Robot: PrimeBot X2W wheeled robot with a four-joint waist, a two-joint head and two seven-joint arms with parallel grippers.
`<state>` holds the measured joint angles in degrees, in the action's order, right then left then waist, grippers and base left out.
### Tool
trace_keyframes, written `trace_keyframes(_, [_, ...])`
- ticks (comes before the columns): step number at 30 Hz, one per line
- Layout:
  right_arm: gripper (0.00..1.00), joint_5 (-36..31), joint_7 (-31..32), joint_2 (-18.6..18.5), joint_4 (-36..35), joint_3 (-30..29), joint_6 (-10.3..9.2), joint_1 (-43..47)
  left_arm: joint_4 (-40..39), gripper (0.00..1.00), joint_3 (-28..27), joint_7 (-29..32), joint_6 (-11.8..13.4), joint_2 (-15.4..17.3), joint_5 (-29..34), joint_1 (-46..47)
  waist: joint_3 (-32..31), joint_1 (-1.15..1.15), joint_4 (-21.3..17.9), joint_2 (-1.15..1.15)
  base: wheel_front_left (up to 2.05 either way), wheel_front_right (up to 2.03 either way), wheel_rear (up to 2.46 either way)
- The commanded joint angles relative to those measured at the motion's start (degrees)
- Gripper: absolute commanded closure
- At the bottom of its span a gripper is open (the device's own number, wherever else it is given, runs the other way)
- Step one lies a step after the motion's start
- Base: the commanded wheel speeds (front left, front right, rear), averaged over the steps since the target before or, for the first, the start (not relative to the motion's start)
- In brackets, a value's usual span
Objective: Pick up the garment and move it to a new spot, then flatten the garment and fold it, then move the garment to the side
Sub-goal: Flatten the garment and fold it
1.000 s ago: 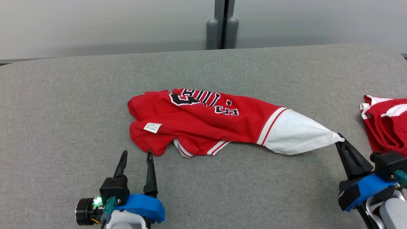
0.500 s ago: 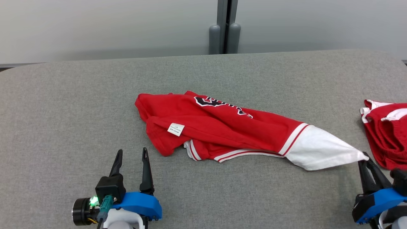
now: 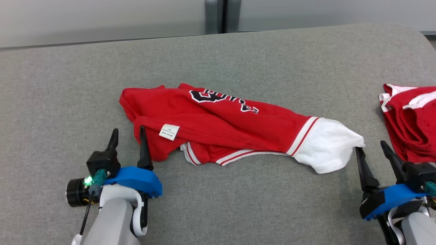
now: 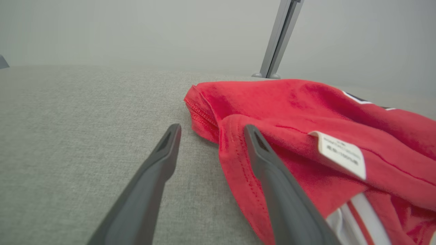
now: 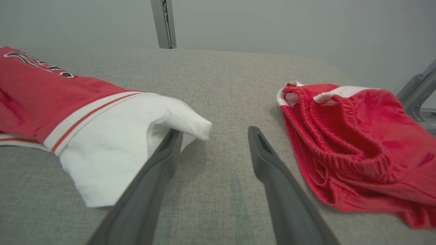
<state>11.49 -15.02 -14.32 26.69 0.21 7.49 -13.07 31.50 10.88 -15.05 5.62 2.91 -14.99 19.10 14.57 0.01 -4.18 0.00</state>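
1. Garment (image 3: 221, 126) is lying crumpled across the middle of the grey padded table (image 3: 238, 61). Its red body is bunching toward the robot's left and its white sleeve (image 3: 327, 146) is trailing toward the right.
2. Left gripper (image 3: 128, 129) is hovering at the red hem (image 4: 204, 115) with its 2 fingers spread and nothing between them. 1 finger is crossing the fold and the other is over bare table.
3. Right gripper (image 3: 370, 145) is sitting just beside the sleeve tip, also spread and empty.
4. Flattening is looking like the step in hand (the cloth is doubled over itself, with the label (image 3: 169, 131) showing).
5. Doing it well is probably meaning that each gripper is pinching an outer edge low against the table, then both are drawing apart evenly so the folds are opening without dragging the whole piece.
6. Taking 1 layer only is mattering at the left, where 2 folds are stacking. A deep bite is risking keeping them doubled.
7. Red shorts (image 3: 412, 126) are lying near the right gripper, apart from the sleeve, so the pull is needing to stay clear of them.
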Motion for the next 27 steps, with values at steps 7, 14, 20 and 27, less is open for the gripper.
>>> trace_keyframes(7, [0.0, 0.63, -0.2, 0.26, -0.86, 0.9, 0.01, -2.12, 6.12, 0.0, -1.59, -0.16, -4.61, -0.03, -1.93, 5.37, 1.96, -0.01, -1.51, 0.0, 0.0, 0.0, 0.0])
trace_keyframes(14, [0.0, 0.38, -0.2, 0.66, -1.16, 0.3, 0.01, -1.67, 6.99, 1.0, -0.99, -0.17, -5.94, -0.03, -2.01, 6.01, 2.17, -0.01, -1.56, 0.0, 0.0, 0.0, 0.0])
trace_keyframes(20, [0.0, 0.6, -0.19, 1.08, -0.67, -0.7, 0.01, -0.44, 3.96, 1.0, 0.93, -0.16, -6.62, -0.04, -1.39, 3.51, 0.19, -0.01, 0.35, 0.0, 0.0, 0.0, 0.0])
trace_keyframes(27, [0.0, 0.9, -0.2, 2.17, -0.12, -1.62, 0.01, 1.18, -1.69, 1.0, 2.89, -0.16, -6.98, -0.04, 0.9, -0.96, -4.32, -0.01, 2.89, 0.0, 0.0, 0.0, 0.0])
